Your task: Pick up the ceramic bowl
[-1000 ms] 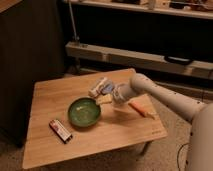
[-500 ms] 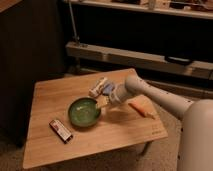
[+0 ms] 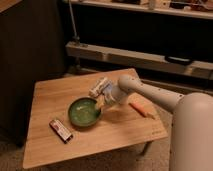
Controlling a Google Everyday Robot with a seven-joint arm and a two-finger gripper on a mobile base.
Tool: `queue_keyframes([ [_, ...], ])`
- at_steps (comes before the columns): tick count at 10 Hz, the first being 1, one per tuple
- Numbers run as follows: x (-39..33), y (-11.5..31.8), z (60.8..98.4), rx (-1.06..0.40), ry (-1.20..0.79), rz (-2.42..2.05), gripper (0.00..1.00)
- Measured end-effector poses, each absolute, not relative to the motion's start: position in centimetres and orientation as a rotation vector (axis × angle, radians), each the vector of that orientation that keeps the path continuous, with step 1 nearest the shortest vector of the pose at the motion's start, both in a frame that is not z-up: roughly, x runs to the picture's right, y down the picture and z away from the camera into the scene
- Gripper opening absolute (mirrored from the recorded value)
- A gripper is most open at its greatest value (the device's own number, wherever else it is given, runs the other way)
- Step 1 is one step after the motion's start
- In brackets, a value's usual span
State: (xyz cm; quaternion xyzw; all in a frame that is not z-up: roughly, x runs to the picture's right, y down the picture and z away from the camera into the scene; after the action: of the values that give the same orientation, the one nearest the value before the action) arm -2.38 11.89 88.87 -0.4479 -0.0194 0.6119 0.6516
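One ceramic bowl [image 3: 83,112], green and glossy, sits upright near the middle of the wooden table [image 3: 50,97], mouth up; being round, it has no long axis. One gripper [image 3: 102,103] hangs at the bowl's rim on the side toward the white arm [image 3: 150,95]; I cannot tell whether it is open or closed. One white packet [image 3: 99,86] lies just behind the bowl, one dark snack bar [image 3: 61,130] near the front edge, and one orange item [image 3: 139,109] in front of the arm. Bare wood stretches from the bowl's far side to the table's edge.
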Motion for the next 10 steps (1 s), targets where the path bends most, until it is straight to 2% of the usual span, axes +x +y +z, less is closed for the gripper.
queue_keyframes([
  [2, -2.9, 11.8, 89.5, -1.029, -0.037, 1.383, 0.50],
  [5, -3.6, 11.4, 90.0, -1.076, -0.059, 1.375, 0.23],
  [6, -4.0, 11.4, 90.1, -1.100, -0.064, 1.371, 0.10],
  [7, -4.1, 11.5, 90.2, -1.111, -0.062, 1.369, 0.06],
  [10, -4.8, 11.8, 89.7, -1.157, -0.090, 1.354, 0.06],
])
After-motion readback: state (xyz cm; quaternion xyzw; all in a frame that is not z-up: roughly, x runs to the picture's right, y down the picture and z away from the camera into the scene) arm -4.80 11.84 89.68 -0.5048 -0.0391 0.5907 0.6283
